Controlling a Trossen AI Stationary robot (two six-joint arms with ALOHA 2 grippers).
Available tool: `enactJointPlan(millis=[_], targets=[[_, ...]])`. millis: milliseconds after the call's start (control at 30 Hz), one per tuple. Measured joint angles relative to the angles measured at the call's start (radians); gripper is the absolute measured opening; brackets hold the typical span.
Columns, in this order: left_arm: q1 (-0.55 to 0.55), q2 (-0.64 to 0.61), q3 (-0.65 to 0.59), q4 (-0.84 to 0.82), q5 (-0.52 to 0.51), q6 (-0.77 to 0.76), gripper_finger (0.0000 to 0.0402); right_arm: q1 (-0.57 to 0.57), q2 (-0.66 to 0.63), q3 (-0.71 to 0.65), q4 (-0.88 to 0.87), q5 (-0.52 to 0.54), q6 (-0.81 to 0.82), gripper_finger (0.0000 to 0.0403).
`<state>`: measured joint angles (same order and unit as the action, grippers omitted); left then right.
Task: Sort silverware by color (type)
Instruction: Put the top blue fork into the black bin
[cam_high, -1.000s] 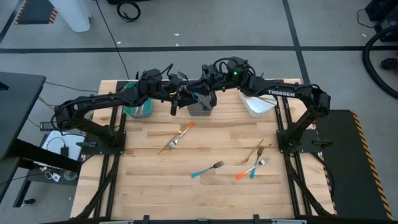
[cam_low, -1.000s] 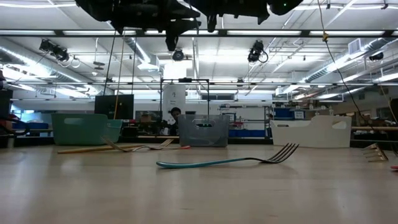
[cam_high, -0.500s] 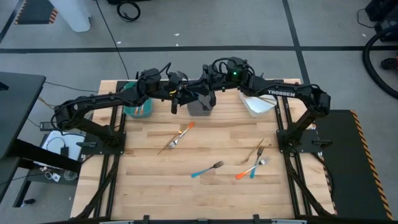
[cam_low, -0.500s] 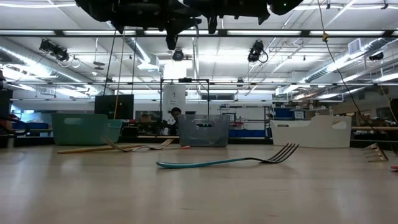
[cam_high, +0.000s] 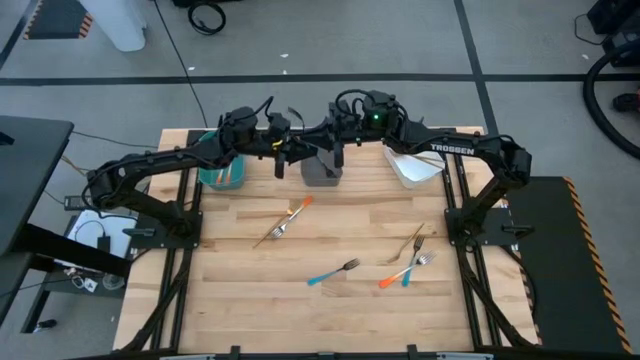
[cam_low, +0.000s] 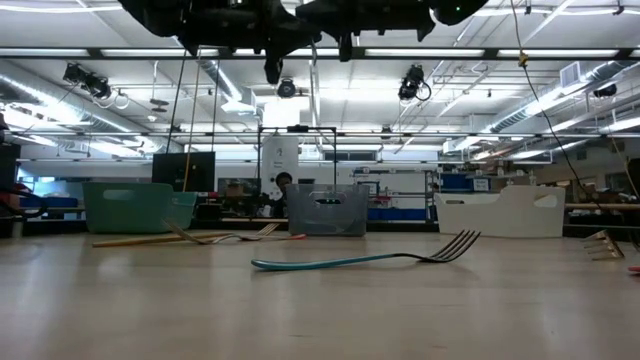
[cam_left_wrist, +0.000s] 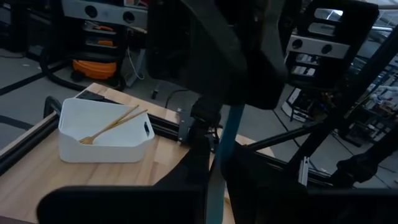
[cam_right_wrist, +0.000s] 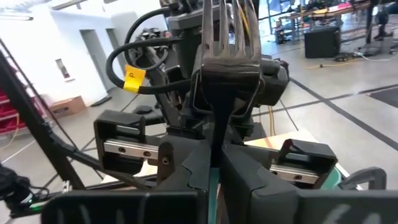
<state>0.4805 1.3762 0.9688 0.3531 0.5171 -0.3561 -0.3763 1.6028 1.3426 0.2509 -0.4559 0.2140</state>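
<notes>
Lab hall: ceiling lights (cam_low: 560, 52); equipment racks (cam_left_wrist: 102, 15)

Fork (cam_low: 608, 243) cut off by edge

Both arms are crowding together above the grey bin (cam_high: 322, 172), blocking the way in, it seems. Forks (cam_high: 284, 222) are lying spread out, leaving bare wood along the table's front edge (cam_high: 320, 335).

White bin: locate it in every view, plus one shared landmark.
High view: white bin above centre, towards the right.
Low view: right of centre, far back.
Left wrist view: left side.
Right wrist view: not in it.
Landmark: grey bin beside it, high and low views.
</notes>
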Motion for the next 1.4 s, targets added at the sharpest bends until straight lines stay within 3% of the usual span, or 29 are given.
enactJointPlan(millis=[367, 567, 833, 1167, 1400], targets=[[0.002, -0.002, 0.0, -0.003, -0.009, 0.005, 0.0036, -0.016, 0.001, 0.0, -0.032, 0.014, -0.008, 0.015], [0.016, -0.002, 0.0, -0.041, -0.008, 0.035, 0.0008, -0.045, 0.001, 0.0, -0.052, 0.013, 0.019, 0.0198], [0.067, 0.017, -0.001, -0.286, -0.059, 0.18, 0.0003, -0.087, -0.019, 0.0, -0.253, 0.062, 0.022, 0.0199], [0.084, 0.048, 0.0, -0.294, -0.098, 0.245, 0.0001, -0.127, -0.072, 0.0, -0.428, 0.062, 0.033, 0.019], [0.059, 0.058, 0.025, -0.277, -0.152, 0.372, 0.0001, -0.106, -0.08, 0.0, -0.593, 0.068, -0.012, 0.019]])
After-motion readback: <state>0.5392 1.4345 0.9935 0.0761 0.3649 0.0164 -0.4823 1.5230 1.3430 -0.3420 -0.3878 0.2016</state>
